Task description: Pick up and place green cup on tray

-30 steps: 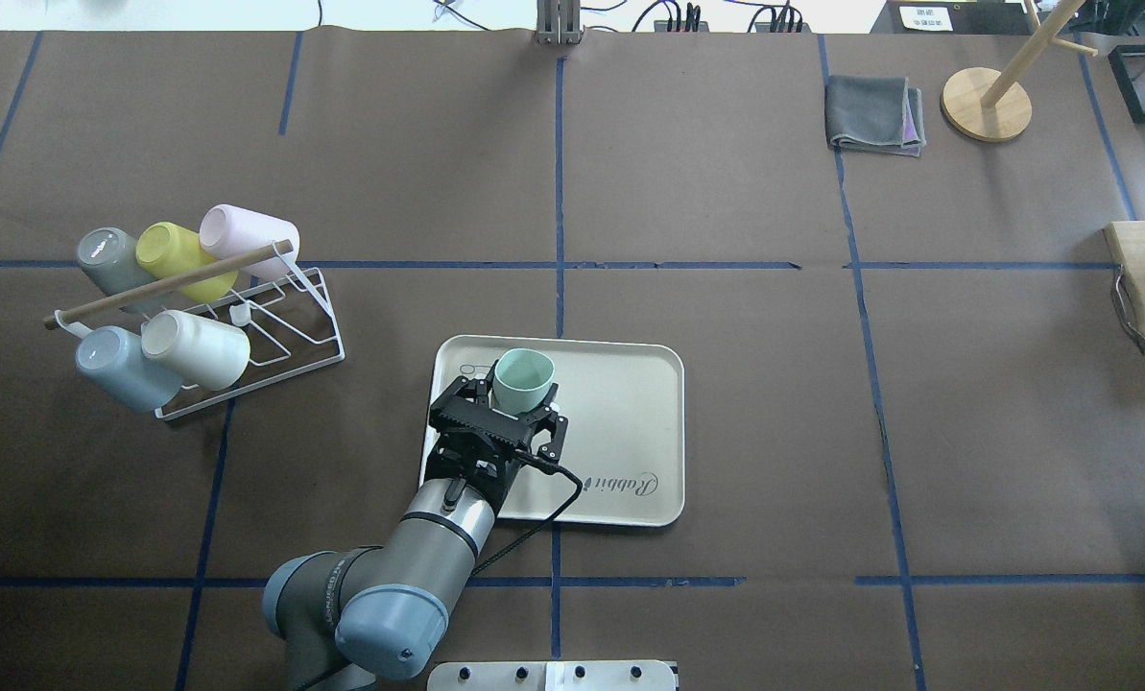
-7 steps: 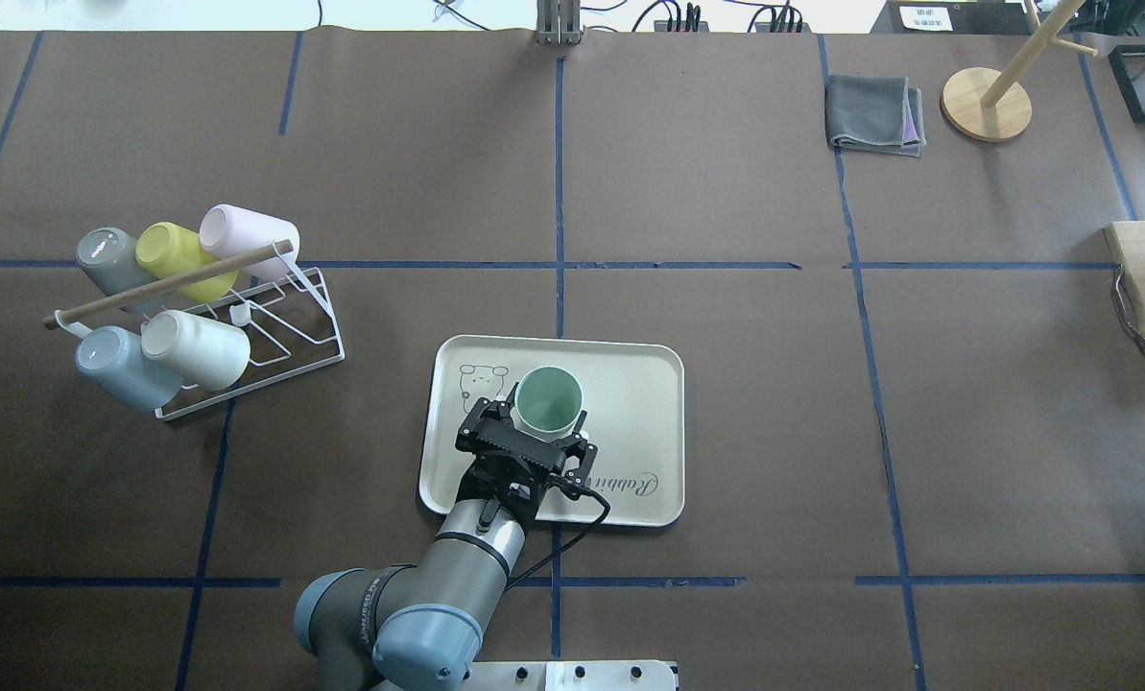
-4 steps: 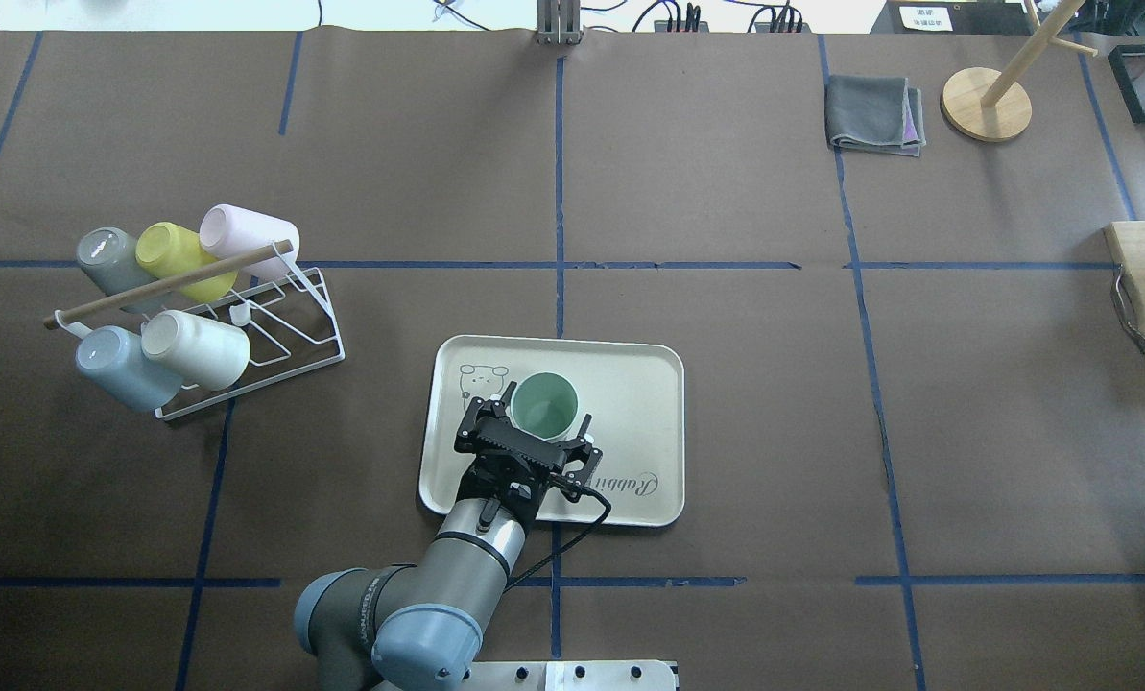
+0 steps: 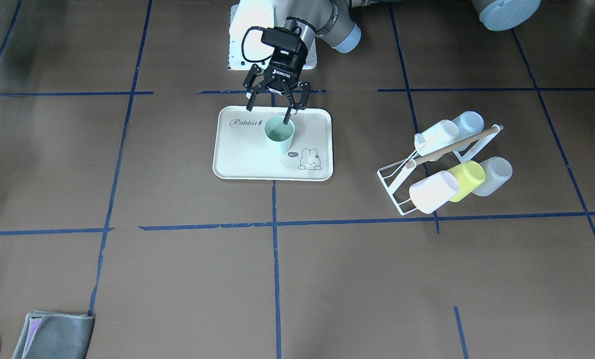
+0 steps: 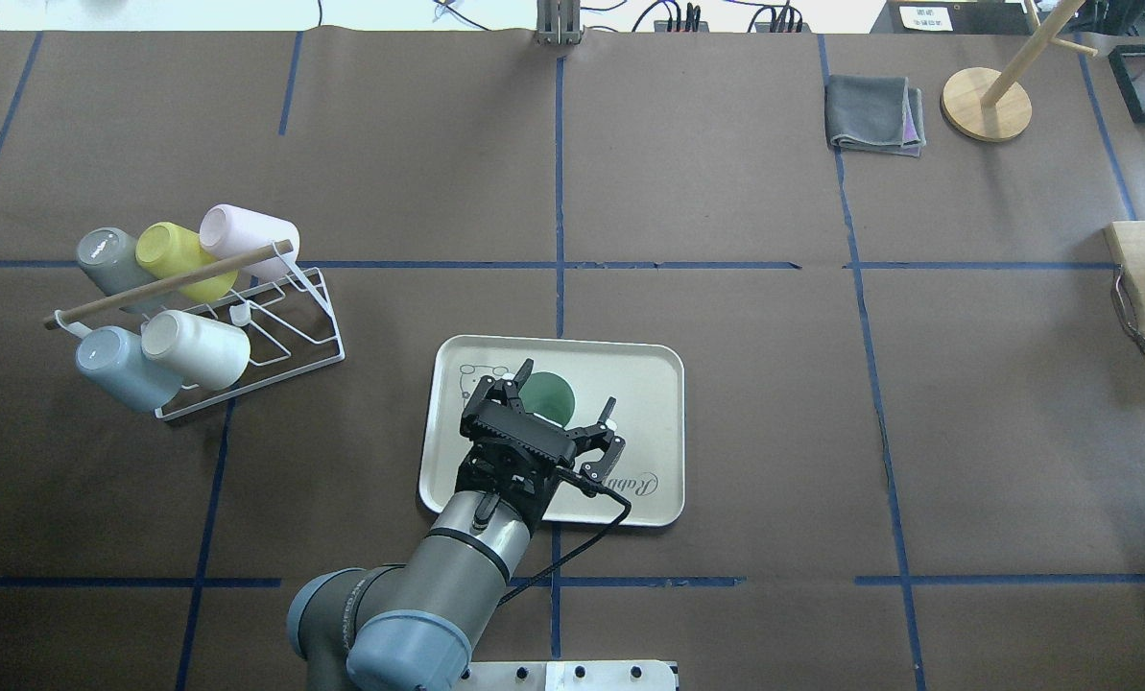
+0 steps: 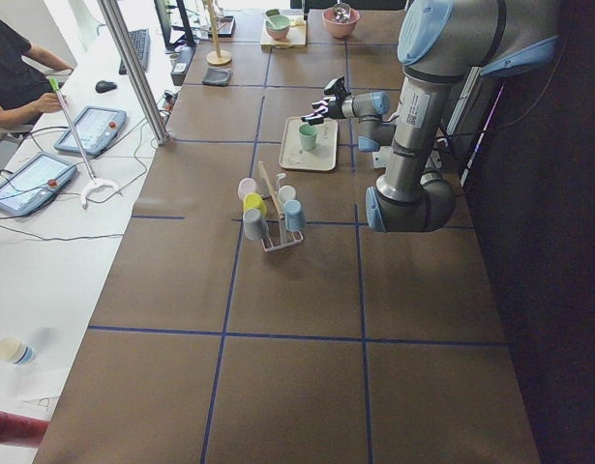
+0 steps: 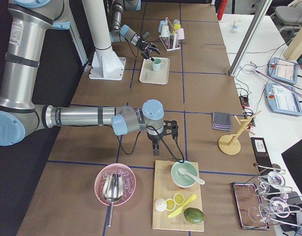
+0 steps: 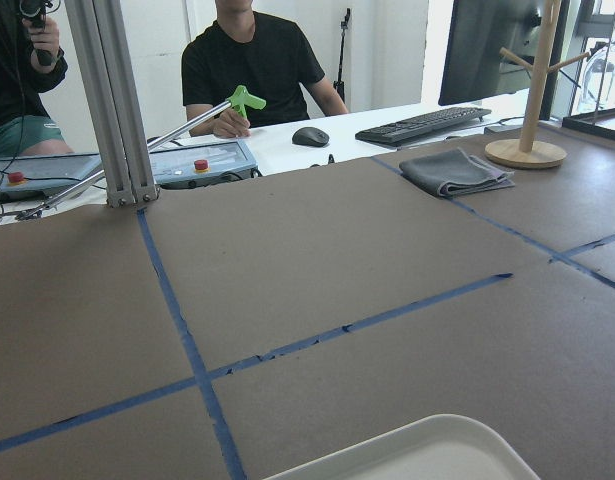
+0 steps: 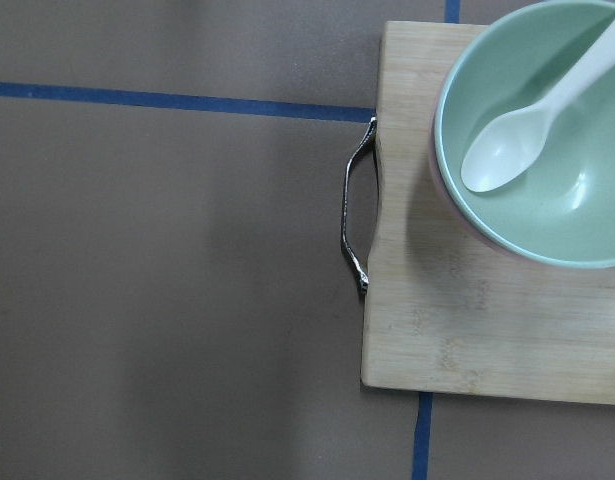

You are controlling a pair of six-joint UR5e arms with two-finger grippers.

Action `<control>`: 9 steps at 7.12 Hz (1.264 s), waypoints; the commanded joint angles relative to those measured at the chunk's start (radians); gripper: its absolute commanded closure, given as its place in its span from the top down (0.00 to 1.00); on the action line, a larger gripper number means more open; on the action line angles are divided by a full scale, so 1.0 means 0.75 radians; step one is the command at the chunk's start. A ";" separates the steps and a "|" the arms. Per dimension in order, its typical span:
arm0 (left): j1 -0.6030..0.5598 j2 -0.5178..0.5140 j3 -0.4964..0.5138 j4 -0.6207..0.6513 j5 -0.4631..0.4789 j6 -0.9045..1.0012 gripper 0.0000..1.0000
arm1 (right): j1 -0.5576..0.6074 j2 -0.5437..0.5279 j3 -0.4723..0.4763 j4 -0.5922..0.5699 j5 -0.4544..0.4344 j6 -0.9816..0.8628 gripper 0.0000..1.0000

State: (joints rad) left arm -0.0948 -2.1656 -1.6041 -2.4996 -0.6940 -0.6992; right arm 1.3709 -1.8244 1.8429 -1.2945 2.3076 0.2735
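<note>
The pale mint-green cup [image 4: 279, 133] stands upright on the cream Rabbit tray [image 4: 237, 159], near its middle. In the overhead view the cup [image 5: 547, 397] is partly hidden behind my left gripper [image 5: 568, 386] on the tray [image 5: 649, 384]. My left gripper [image 4: 270, 113] is open and empty, its jaws spread wide just above and on the robot's side of the cup. The left wrist view shows only the tray's rim [image 8: 427, 445]. My right gripper [image 7: 160, 143] hangs over the table beside a cutting board, far from the tray; it is open.
A white wire rack [image 5: 274, 331] at the left holds several cups, among them a yellow-green cup [image 5: 183, 254] and a pale blue cup [image 5: 126, 365]. A grey cloth [image 5: 874, 113] and a wooden stand [image 5: 987, 104] are at the far right. A wooden cutting board [image 9: 487, 330] carries a green bowl [image 9: 547, 130].
The left gripper carried the cup rightward over the tray. It has now opened wide and let go, and the cup stands on the tray.
</note>
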 commanded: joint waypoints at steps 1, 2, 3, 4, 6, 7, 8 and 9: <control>-0.006 0.001 -0.080 0.009 -0.003 0.067 0.99 | -0.001 0.001 -0.001 0.000 -0.001 0.001 1.00; -0.011 0.004 -0.171 0.017 -0.003 0.187 0.99 | -0.001 0.001 -0.001 0.000 -0.001 -0.001 1.00; -0.023 0.024 -0.259 0.021 -0.003 0.192 0.99 | 0.001 0.009 -0.001 -0.002 -0.001 -0.001 1.00; -0.092 0.036 -0.285 0.021 -0.003 0.190 0.99 | 0.001 0.019 -0.001 -0.006 0.001 -0.003 1.00; -0.214 0.103 -0.322 0.060 -0.003 0.186 0.99 | 0.013 0.015 -0.007 -0.008 0.005 -0.019 1.00; -0.282 0.112 -0.324 0.145 -0.005 0.188 0.99 | 0.051 0.015 -0.013 -0.010 0.007 -0.021 1.00; -0.341 0.108 -0.352 0.286 -0.015 0.190 0.99 | 0.060 0.015 -0.013 -0.010 0.010 -0.021 1.00; -0.384 0.110 -0.373 0.374 -0.040 0.188 0.99 | 0.060 0.015 -0.013 -0.010 0.008 -0.021 1.00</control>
State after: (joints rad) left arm -0.3379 -2.0854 -1.8650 -2.3076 -0.7076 -0.5579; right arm 1.4106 -1.8130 1.8338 -1.3021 2.3136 0.2581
